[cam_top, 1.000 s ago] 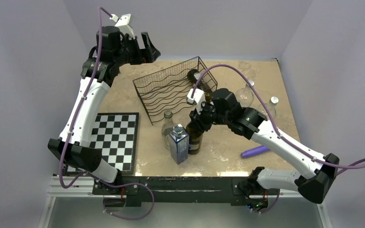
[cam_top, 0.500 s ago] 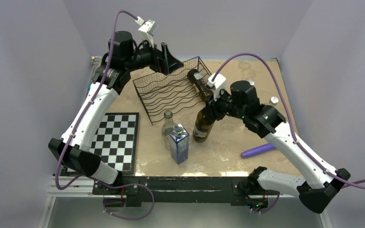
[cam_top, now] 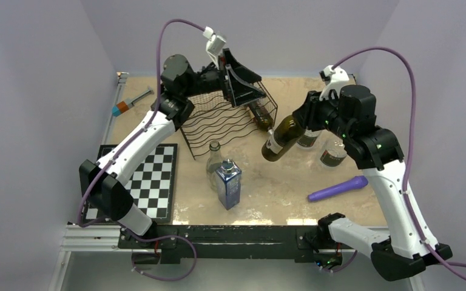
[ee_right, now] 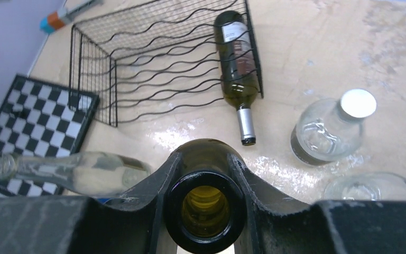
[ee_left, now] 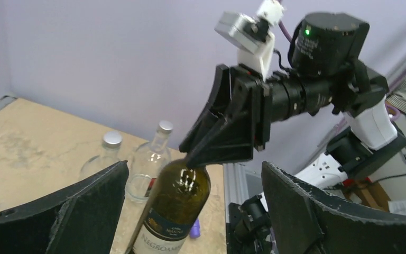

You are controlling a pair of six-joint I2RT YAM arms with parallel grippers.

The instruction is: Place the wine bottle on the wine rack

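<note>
My right gripper (cam_top: 304, 119) is shut on the neck of a dark olive wine bottle (cam_top: 280, 137) with a white label. The bottle hangs tilted in the air, base down and to the left, right of the wine rack (cam_top: 213, 119). In the right wrist view the open bottle mouth (ee_right: 206, 207) sits clamped between the fingers (ee_right: 156, 182). A second dark bottle (ee_right: 236, 58) lies in the rack's right end, neck sticking out the front. My left gripper (cam_top: 243, 80) hovers open over the rack's back right corner, facing the held bottle (ee_left: 169, 211).
A clear glass bottle (cam_top: 213, 159) and a blue carton (cam_top: 228, 185) stand in front of the rack. Two clear capped bottles (ee_right: 328, 132) stand under the right arm. A checkerboard (cam_top: 148, 179) lies at the left, a purple stick (cam_top: 337, 189) at the right, a syringe (cam_top: 131, 101) at the back left.
The right arm lifted the wine bottle off the table, carried it right and back, and tilted it. The left arm swung right over the rack, jaws open.
</note>
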